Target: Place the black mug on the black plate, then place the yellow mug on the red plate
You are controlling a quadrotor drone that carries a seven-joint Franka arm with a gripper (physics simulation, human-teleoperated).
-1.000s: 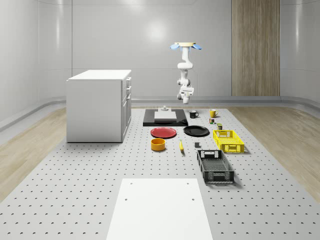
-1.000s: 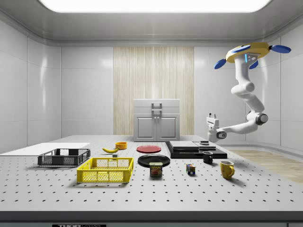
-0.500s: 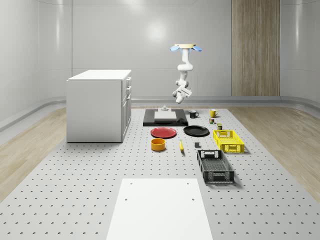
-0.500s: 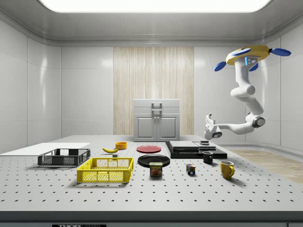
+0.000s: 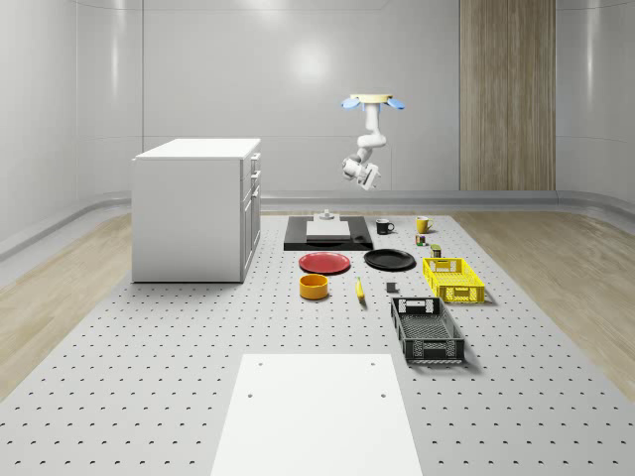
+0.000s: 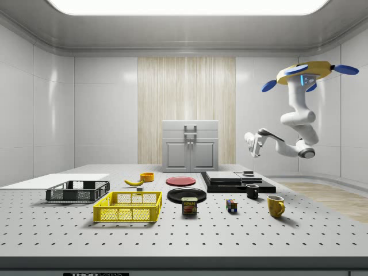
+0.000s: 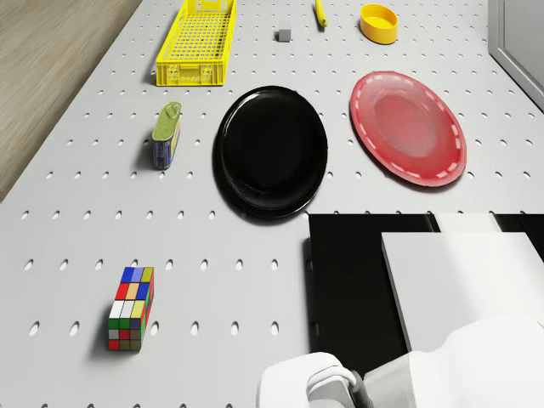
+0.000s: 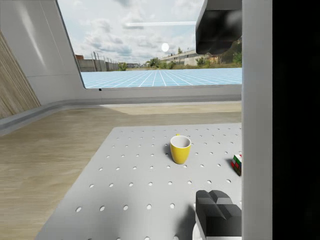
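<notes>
The black mug (image 5: 383, 226) (image 6: 252, 191) and the yellow mug (image 5: 422, 224) (image 6: 275, 206) (image 8: 180, 148) stand upright at the table's far end. Nearer are the black plate (image 5: 389, 260) (image 7: 272, 150) and the red plate (image 5: 324, 263) (image 7: 408, 126), side by side and bare. The drone (image 5: 370, 100) (image 6: 307, 72) hovers high over that far end. Its arm is folded up, and my gripper (image 5: 359, 171) (image 6: 251, 142) (image 8: 219, 125) hangs well above the black mug, holding nothing. In the wrist view its dark fingers (image 8: 220, 30) stand wide apart, open.
A black slab (image 5: 327, 236) carrying a white block lies beside the mugs. A white cabinet (image 5: 196, 208) stands at the whole-scene view's left. A yellow basket (image 5: 452, 279), black basket (image 5: 427, 329), orange bowl (image 5: 314, 287), banana (image 5: 359, 289), tin can (image 7: 167, 134) and puzzle cube (image 7: 130, 308) are scattered around.
The arm has folded upward and lifted the gripper from just above the slab to well above the black mug. The drone has drifted slightly toward the side view's right.
</notes>
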